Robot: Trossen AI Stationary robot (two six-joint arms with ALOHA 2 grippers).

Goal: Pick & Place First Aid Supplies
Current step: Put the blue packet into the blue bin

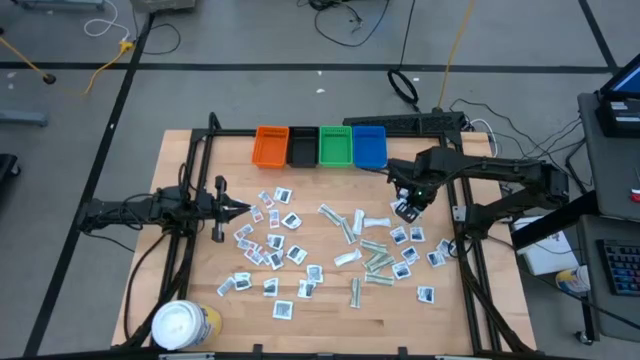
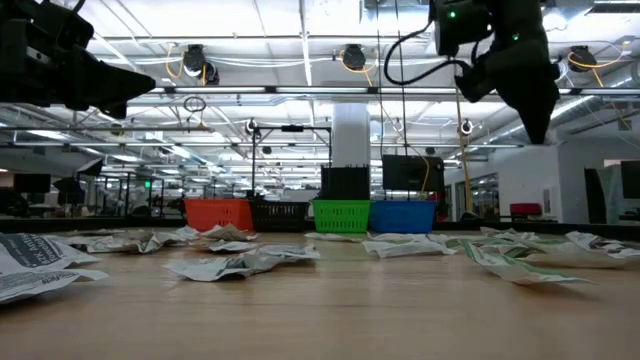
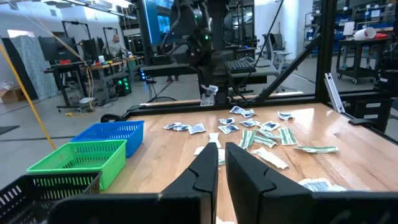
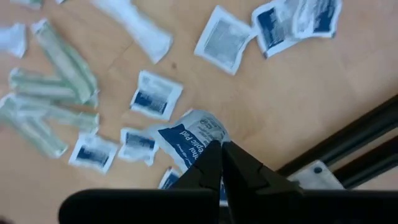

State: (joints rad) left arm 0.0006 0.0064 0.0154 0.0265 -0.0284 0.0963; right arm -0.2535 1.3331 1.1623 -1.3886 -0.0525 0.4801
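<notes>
High view: packets (image 1: 300,250) lie scattered across the wooden tabletop (image 1: 190,280).

Low view: a bright ceiling-lit hall stands behind.

Left wrist view: the left pincer (image 3: 221,163) hovers, nearly together, holding nothing.

Right wrist view: the right pincer (image 4: 221,160) is clamped on a blue-printed sachet (image 4: 189,135) above the tabletop.

Both arms are matte black, built of slim jointed links. The right arm (image 2: 510,50) carries looping black cables and small green lights.
</notes>
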